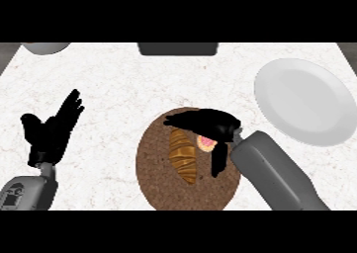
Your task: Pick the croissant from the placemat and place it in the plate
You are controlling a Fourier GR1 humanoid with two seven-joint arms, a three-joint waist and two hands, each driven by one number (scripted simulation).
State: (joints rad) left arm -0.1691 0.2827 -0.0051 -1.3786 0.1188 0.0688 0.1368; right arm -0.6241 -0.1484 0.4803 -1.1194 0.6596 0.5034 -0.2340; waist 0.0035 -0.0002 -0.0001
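Right forearm (272, 168): comes in from the lower edge and slants up to the placemat (155, 168).
Right hand (210, 123): over the mat's far end, fingers held together and reaching left, thumb pointing down; it is clamped on nothing that I can see.
Croissant (183, 157): flat on the mat, just under the fingers and left of the thumb, almost wholly uncovered.
Pink-topped item (207, 143): tucked between fingers and thumb, too hidden to name.
Plate (305, 101): beyond the right hand and to its right, well apart, nothing on it.
Left hand (53, 128): resting far to the left of the right hand, fingers straight and up.
Done: the approach, by the look of it.
Left: closing on the croissant, lifting, carrying it right, setting it down.
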